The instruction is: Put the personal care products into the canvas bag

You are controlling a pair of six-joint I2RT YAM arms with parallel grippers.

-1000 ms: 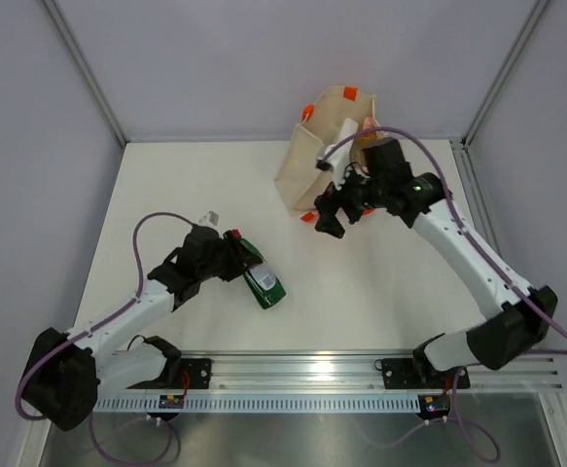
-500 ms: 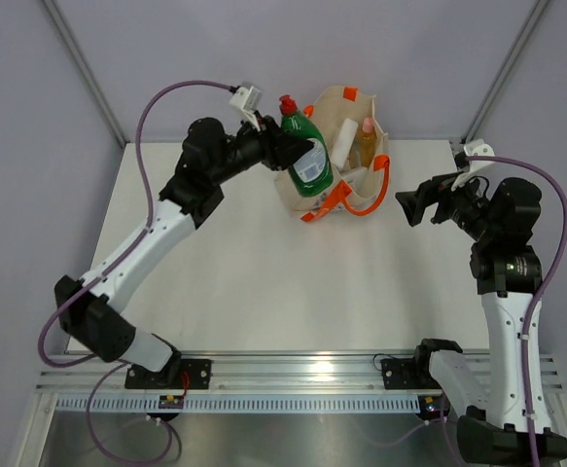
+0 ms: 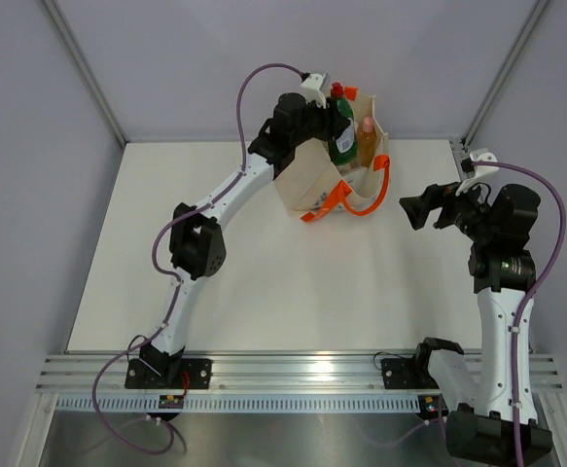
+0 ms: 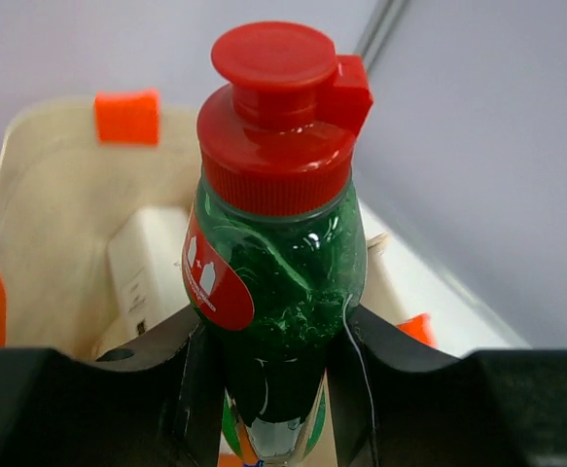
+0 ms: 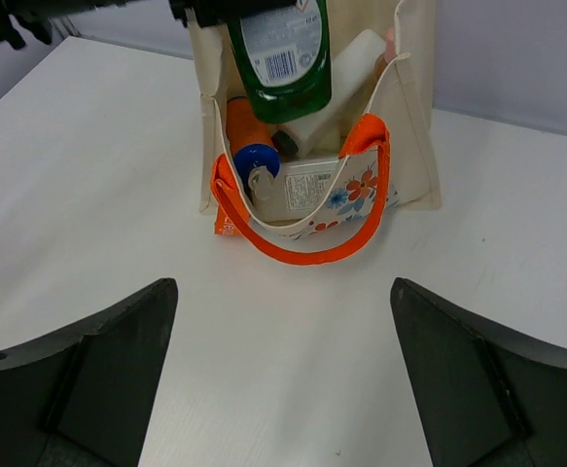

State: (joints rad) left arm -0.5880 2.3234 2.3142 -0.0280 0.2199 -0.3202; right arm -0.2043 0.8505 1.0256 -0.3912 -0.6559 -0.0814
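Note:
The canvas bag (image 3: 302, 183) stands at the back of the table, orange handles hanging forward. My left gripper (image 3: 324, 119) is shut on the flat green bottle (image 3: 342, 138) and holds it red cap up in the bag's mouth. In the left wrist view the green bottle (image 4: 275, 282) sits between my fingers (image 4: 166, 379), with a white bottle (image 4: 147, 263) in the bag behind it. The right wrist view shows the bag (image 5: 414, 117) holding the green bottle (image 5: 283, 58), an orange blue-capped bottle (image 5: 249, 146), a white bottle (image 5: 332, 112) and a pink-capped bottle (image 5: 388, 44). My right gripper (image 3: 414, 209) is open and empty, right of the bag.
The bag's orange handle (image 5: 312, 251) hangs looped over the front of the bag. Grey walls with metal frame posts (image 3: 502, 73) close the table's back and sides.
My left arm has carried the green bottle from the bag's left side rightward and back into the bag's mouth. The right arm has pulled back from the bag to the right.

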